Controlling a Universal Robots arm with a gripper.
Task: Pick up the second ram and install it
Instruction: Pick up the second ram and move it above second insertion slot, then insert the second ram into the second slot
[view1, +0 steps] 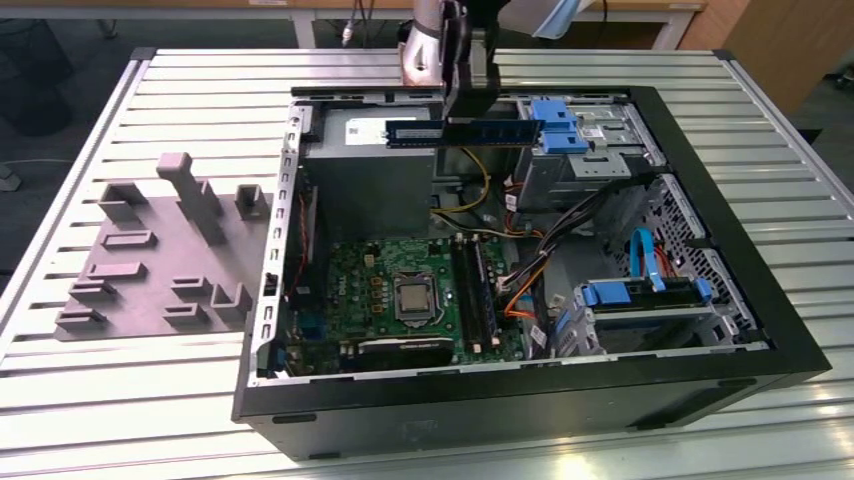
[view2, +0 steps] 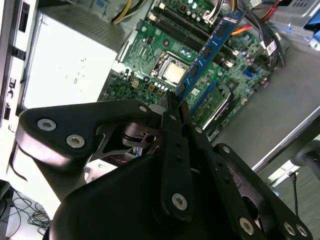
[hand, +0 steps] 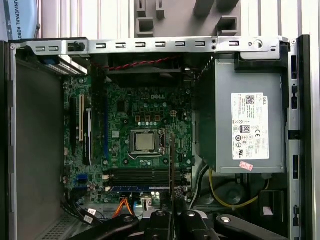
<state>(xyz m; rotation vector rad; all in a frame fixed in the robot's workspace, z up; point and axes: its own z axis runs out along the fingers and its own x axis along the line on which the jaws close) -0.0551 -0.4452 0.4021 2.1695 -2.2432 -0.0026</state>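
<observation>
Dark blue-green memory stick (view1: 501, 132), long, thin and flat, black chips along its face. Clamped on edge between the closed-down fingers of the gripper (view1: 461, 118). Held level in the air over the open computer case (view1: 534, 400), to the side of the grey power supply (view1: 367, 170), well clear of the green motherboard (view1: 387, 270).

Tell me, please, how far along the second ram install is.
Done: the pickup. The ram is in the air, level over the open case. In hand: the gripper is shut on the ram, its fingers pinching the board's flat faces. Left: the seating. The ram hangs well above the motherboard's slots and is not yet pressed into one.
</observation>
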